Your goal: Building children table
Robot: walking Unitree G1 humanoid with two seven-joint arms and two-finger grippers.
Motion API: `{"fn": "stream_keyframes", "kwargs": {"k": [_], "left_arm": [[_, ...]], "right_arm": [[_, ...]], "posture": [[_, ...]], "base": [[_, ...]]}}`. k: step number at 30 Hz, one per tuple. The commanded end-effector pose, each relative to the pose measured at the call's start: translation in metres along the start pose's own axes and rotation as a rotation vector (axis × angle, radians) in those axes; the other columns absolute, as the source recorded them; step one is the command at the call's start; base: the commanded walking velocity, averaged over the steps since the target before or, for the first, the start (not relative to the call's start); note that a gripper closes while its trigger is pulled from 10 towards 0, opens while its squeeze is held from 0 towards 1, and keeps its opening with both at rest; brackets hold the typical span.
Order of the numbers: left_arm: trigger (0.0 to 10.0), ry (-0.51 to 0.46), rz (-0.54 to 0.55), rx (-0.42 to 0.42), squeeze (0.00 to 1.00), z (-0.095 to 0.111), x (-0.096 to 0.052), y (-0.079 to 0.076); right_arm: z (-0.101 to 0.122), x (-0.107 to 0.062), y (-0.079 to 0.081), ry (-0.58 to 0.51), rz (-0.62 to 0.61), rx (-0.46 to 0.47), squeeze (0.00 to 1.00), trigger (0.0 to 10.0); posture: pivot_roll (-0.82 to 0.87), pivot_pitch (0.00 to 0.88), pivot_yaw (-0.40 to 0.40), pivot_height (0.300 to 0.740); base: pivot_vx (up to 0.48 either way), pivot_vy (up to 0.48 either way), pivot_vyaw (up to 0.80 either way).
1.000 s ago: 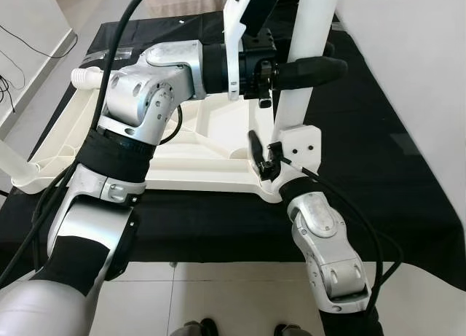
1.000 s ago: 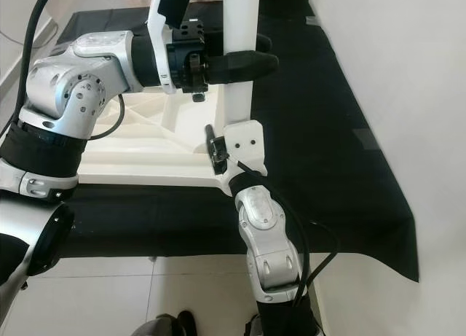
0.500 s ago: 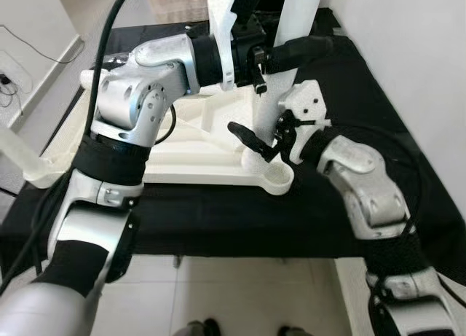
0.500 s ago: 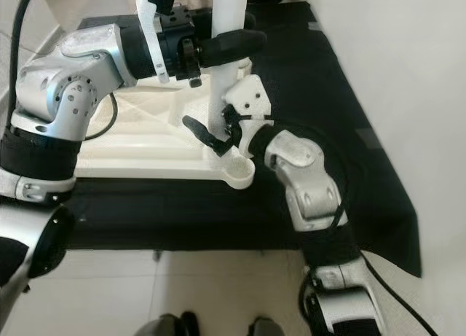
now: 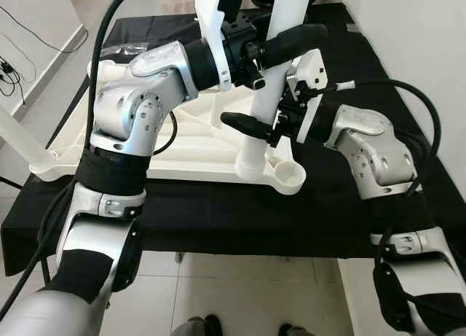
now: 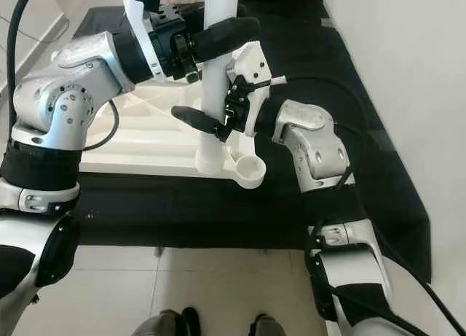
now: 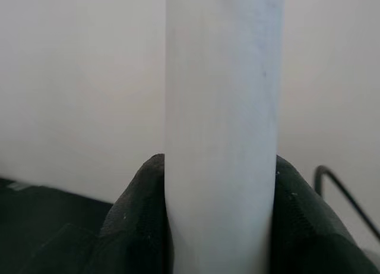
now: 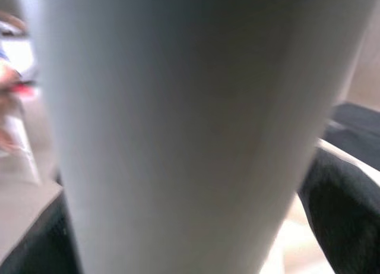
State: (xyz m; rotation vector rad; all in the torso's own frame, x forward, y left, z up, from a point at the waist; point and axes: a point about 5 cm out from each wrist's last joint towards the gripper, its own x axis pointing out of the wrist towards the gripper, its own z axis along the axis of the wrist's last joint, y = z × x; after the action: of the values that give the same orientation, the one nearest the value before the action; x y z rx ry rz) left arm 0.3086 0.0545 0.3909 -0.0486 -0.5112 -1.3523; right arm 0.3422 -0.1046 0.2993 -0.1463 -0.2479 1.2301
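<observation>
A white plastic tabletop [image 5: 182,143] lies upside down on a black cloth [image 5: 218,212] spread over a low surface, its underside moulded with smooth ribs and a round cup-shaped socket [image 5: 290,176] at the near corner. At the far left another white leg [image 5: 18,143] juts out slantwise from a corner of the top. The left gripper [image 5: 287,38], on a bulky silver arm with black sleeves, reaches across from the left and has its two long black fingers pressed against both sides of a smooth, round white table leg [image 5: 266,95] high on its shaft. The leg stands nearly upright, its foot on the tabletop just beside the empty socket. Lower down, the right gripper [image 5: 251,124] comes in from the right and holds its open fingers around the same leg. A black cable [image 5: 408,95] loops over the right arm, beside a pale wall [image 5: 415,37]. Pale floor tiles [image 5: 240,292] lie in front.
</observation>
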Motion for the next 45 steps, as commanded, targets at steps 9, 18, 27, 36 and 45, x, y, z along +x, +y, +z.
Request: {"fn": "stream_keyframes", "kwargs": {"k": [9,18,27,36,45], "left_arm": [[0.0,-0.113,-0.255,-0.057,0.0,0.018,0.014,-0.017],[0.0,-0.098,-0.275,-0.075,0.0,0.002,0.016,0.001],[0.0,-0.092,-0.264,-0.046,0.0,-0.014,0.027,-0.005],[10.0,-0.161,-0.099,-0.007,1.0,0.004,0.002,0.025],[10.0,-0.238,0.141,0.165,1.0,0.083,-0.082,0.02]], "right_arm": [[-0.005,0.031,0.044,-0.021,0.395,0.136,0.0,0.0],[-0.01,0.029,0.044,0.036,0.389,0.174,0.0,0.0],[-0.01,0.029,0.035,0.025,0.281,0.145,0.0,0.0],[0.0,0.02,-0.004,0.044,-0.022,0.043,0.0,0.0],[0.02,-0.032,-0.059,0.036,-0.456,-0.056,0.0,0.0]], "posture": [[-0.04,0.197,0.008,0.74],[-0.05,0.203,0.018,0.74],[-0.04,0.205,0.016,0.74],[-0.03,0.213,0.006,0.74],[-0.03,0.231,-0.002,0.74]], "base": [[0.0,0.0,0.0],[0.0,0.0,0.0],[0.0,0.0,0.0],[0.0,0.0,0.0],[0.0,0.0,0.0]]}}
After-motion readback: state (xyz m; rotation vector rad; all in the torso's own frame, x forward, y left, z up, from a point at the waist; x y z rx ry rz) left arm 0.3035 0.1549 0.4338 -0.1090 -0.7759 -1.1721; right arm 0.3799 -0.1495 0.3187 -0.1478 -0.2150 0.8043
